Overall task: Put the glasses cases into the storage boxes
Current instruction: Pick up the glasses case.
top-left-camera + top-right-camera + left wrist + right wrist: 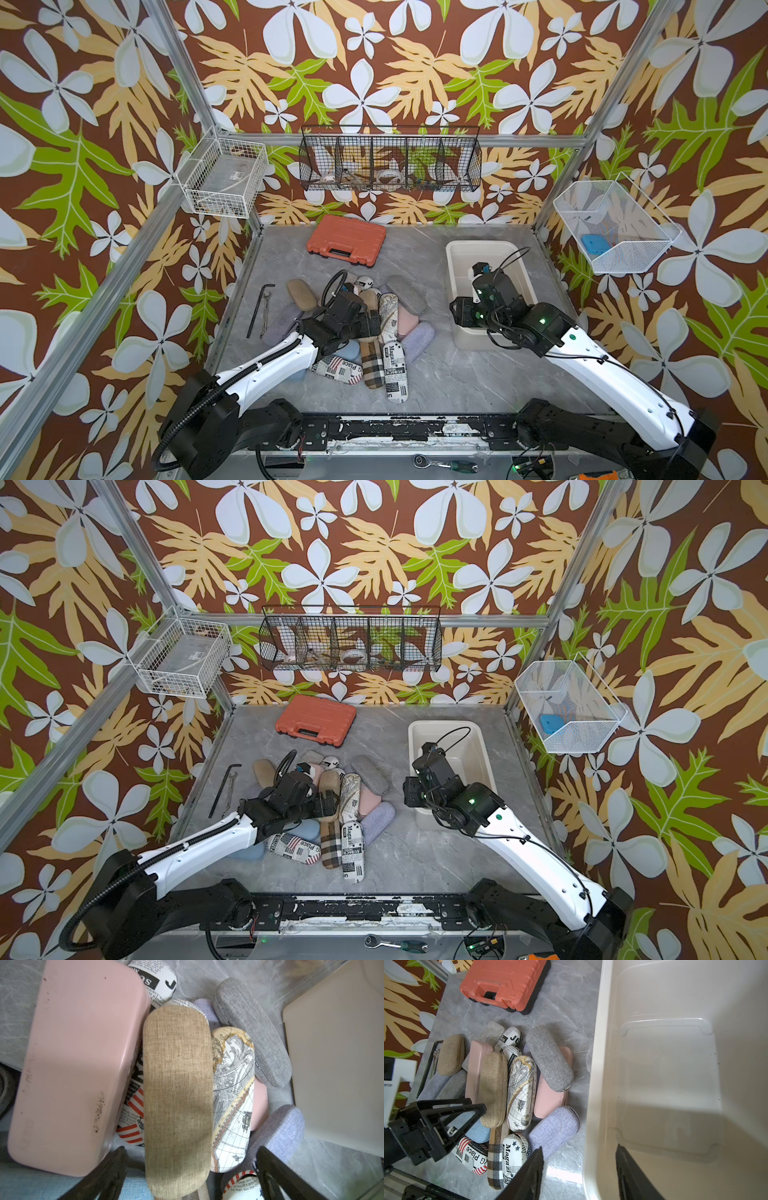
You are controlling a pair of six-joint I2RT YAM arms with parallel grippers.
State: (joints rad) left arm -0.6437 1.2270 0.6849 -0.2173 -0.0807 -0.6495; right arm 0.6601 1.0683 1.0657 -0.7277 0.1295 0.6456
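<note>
A pile of glasses cases (388, 316) lies mid-table, in pink, grey, lavender, plaid and newsprint. My left gripper (190, 1167) hangs just above the pile, open wide, its fingers (112, 1169) either side of a tan woven case (178, 1084) without touching it. In both top views the left wrist hides that gripper's tips. The cream storage box (451, 257) stands at the right. My right gripper (580, 1167) is open and holds nothing; it hovers over the box's rim (596, 1064), one finger over the table and one over the box's inside. The box's wall (332, 1064) also shows in the left wrist view.
An orange toolcase (347, 239) lies at the back behind the pile. A hex key and a wrench (259, 307) lie left of the pile. A black mesh basket (390, 160) and two white wire baskets (224, 178) (615, 224) hang on the walls.
</note>
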